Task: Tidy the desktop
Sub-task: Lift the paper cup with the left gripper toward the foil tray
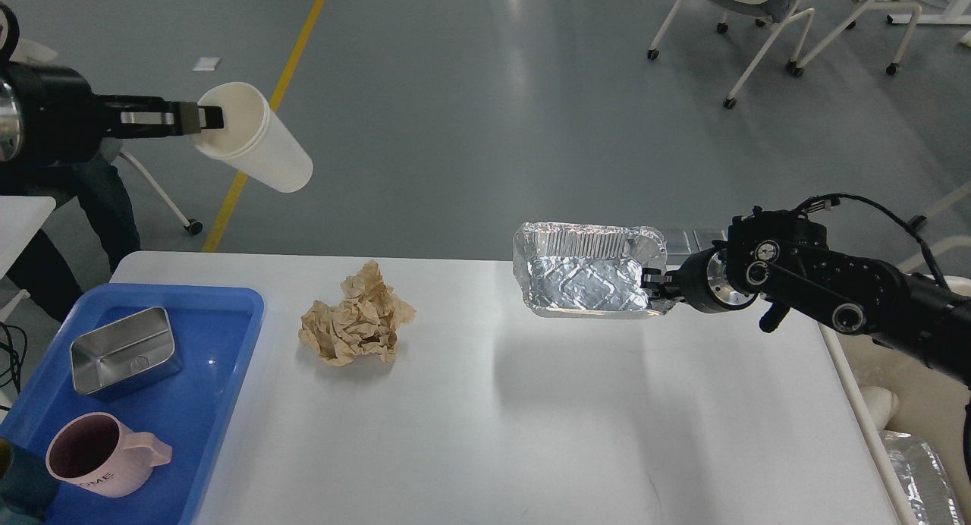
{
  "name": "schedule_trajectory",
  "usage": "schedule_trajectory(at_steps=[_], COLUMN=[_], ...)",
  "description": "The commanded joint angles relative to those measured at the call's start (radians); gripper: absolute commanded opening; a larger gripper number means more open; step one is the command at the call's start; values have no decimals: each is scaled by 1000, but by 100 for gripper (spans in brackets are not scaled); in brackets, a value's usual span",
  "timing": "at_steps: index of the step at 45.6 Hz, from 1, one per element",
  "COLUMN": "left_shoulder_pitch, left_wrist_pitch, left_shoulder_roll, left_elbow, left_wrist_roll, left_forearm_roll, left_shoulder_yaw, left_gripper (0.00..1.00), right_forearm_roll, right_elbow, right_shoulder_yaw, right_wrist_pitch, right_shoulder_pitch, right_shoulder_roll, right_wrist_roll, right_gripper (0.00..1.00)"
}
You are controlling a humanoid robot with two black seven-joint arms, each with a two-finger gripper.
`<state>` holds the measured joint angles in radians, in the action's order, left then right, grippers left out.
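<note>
The desktop [531, 419] is a large light grey-white tabletop. A crumpled ball of brown paper [355, 322] lies on it left of centre. My left gripper [203, 117] is shut on the rim of a white paper cup [254, 138], held tilted high above the floor beyond the table's far left edge. My right gripper [654, 286] is shut on the right edge of a crinkled aluminium foil tray [588, 271], held tilted on its side above the table's far right part.
A blue plastic tray [220, 388] at the table's left holds a metal rectangular tin [125, 350] and a pink mug [102, 453]. A cream bin [887, 403] with foil inside stands beyond the right edge. Chairs stand on the floor far behind.
</note>
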<state>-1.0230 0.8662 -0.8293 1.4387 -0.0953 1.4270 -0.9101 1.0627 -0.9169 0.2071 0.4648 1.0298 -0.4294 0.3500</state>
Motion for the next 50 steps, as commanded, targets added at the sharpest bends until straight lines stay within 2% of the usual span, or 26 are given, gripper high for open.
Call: schedule_trajectory(at_steps=[1, 5, 10, 12, 21, 34, 50], left_shoulder_pitch=[-166, -232, -256, -261, -258, -246, -206], left_wrist_pitch=[-13, -33, -44, -44, -46, -136, -250], left_shoulder_roll=[168, 295, 452, 556, 757, 880, 958], left_elbow=[-130, -230, -351, -417, -534, -630, -745], left_wrist_roll=[-20, -20, -20, -20, -21, -24, -26], left_forearm_roll=[15, 41, 82, 130, 224, 247, 227], left_shoulder_yaw=[150, 232, 278, 299, 316, 410, 416], left_gripper=[8, 8, 9, 9, 9, 9, 10], right_forearm_roll=[0, 0, 0, 0, 0, 0, -1], right_elbow=[0, -2, -2, -2, -16, -36, -56], right_shoulder_yaw=[1, 0, 2, 3, 6, 23, 34], right_wrist_pitch=[0, 0, 1, 1, 0, 0, 0], right_shoulder_pitch=[0, 0, 1, 1, 3, 1, 1], right_shoulder_roll=[1, 0, -2, -2, -9, -11, -22], right_wrist_roll=[0, 0, -2, -2, 0, -2, -2], right_gripper=[0, 0, 0, 0, 0, 0, 0])
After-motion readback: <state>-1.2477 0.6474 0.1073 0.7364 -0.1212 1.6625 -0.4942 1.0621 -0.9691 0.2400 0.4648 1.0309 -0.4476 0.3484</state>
